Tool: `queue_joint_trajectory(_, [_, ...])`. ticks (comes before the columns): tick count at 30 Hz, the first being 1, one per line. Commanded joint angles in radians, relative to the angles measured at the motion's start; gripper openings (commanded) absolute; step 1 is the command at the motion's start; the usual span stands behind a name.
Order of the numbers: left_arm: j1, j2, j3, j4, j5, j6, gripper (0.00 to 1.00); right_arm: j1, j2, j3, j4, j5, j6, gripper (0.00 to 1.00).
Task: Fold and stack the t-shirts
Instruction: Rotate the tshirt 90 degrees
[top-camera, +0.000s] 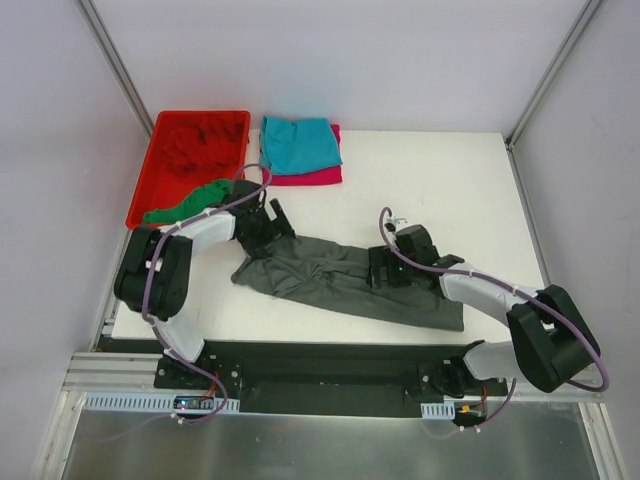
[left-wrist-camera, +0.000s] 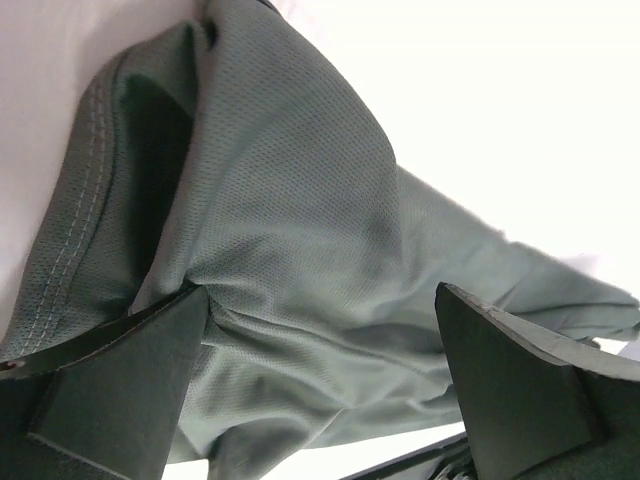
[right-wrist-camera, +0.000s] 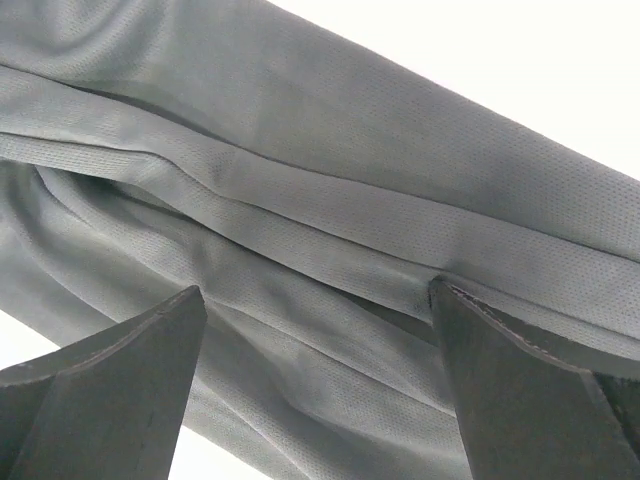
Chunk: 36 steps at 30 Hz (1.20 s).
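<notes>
The dark grey t-shirt (top-camera: 345, 285) lies in a long band across the table (top-camera: 450, 170). Your left gripper (top-camera: 268, 224) and right gripper (top-camera: 380, 269) stand wide open at it, gripping nothing. Pinch every layer, seemingly bunched at left, before folding.

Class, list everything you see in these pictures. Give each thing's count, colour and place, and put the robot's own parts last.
dark grey t-shirt: one, dark grey, laid out long across the middle of the table
teal t-shirt: one, teal, folded, on top of the magenta one
magenta t-shirt: one, magenta, folded, far side, right of the bin
green t-shirt: one, green, crumpled over the bin's near edge
red t-shirt: one, red, crumpled inside the bin
bin: one, red, far left corner
table: one, white, under everything
left gripper: one, black, open, at the dark grey t-shirt's left end
right gripper: one, black, open, over its folds
</notes>
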Motion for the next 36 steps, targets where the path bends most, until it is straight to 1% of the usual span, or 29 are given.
queue_joint_trajectory(1, [-0.006,0.187,0.103,0.019,-0.018,0.037,0.99,0.002,0.049,-0.002,-0.006,-0.070,0.067,0.96])
queue_joint_trajectory(3, [-0.009,0.242,0.164,0.019,0.013,0.029,0.99,0.025,0.051,-0.019,-0.008,-0.095,0.073,0.96])
queue_joint_trajectory(5, [-0.018,0.288,0.219,0.019,0.015,0.014,0.99,0.071,0.038,-0.019,-0.041,-0.095,0.068,0.96])
queue_joint_trajectory(9, [-0.023,0.338,0.317,0.016,0.004,-0.032,0.99,0.217,0.003,-0.009,-0.135,-0.078,0.082,0.96])
queue_joint_trajectory(11, [-0.031,0.365,0.370,0.017,-0.004,-0.042,0.99,0.281,-0.005,-0.004,-0.149,-0.112,0.123,0.96])
queue_joint_trajectory(14, [-0.057,0.411,0.442,0.014,-0.039,-0.057,0.99,0.376,0.023,0.030,-0.126,-0.218,0.185,0.96])
queue_joint_trajectory(16, [-0.081,0.453,0.494,0.014,-0.063,-0.058,0.99,0.445,0.060,0.074,-0.105,-0.241,0.215,0.96])
queue_joint_trajectory(18, [-0.096,0.511,0.563,0.011,-0.042,-0.074,0.99,0.498,0.101,0.129,-0.083,-0.270,0.220,0.96])
queue_joint_trajectory(20, [-0.110,0.580,0.644,0.014,0.011,-0.097,0.99,0.528,0.149,0.184,-0.081,-0.295,0.219,0.96])
queue_joint_trajectory(23, [-0.145,0.653,0.765,0.014,0.045,-0.109,0.99,0.539,0.173,0.240,-0.107,-0.284,0.216,0.96])
queue_joint_trajectory(26, [-0.196,0.706,0.857,0.013,0.047,-0.103,0.99,0.541,0.112,0.245,-0.208,-0.148,0.208,0.96])
queue_joint_trajectory(29, [-0.238,0.791,1.007,0.016,0.100,-0.103,0.99,0.533,0.014,0.226,-0.317,0.012,0.211,0.96])
queue_joint_trajectory(31, [-0.262,0.874,1.127,0.020,0.127,-0.115,0.99,0.501,-0.058,0.202,-0.365,0.104,0.246,0.96])
queue_joint_trajectory(33, [-0.277,0.959,1.247,0.037,0.133,-0.150,0.99,0.446,-0.145,0.165,-0.385,0.147,0.286,0.96])
queue_joint_trajectory(34, [-0.282,0.995,1.305,0.069,0.139,-0.178,0.99,0.415,-0.185,0.142,-0.385,0.170,0.304,0.96])
queue_joint_trajectory(36, [-0.290,1.066,1.394,0.193,0.163,-0.238,0.99,0.343,-0.270,0.104,-0.385,0.202,0.321,0.96])
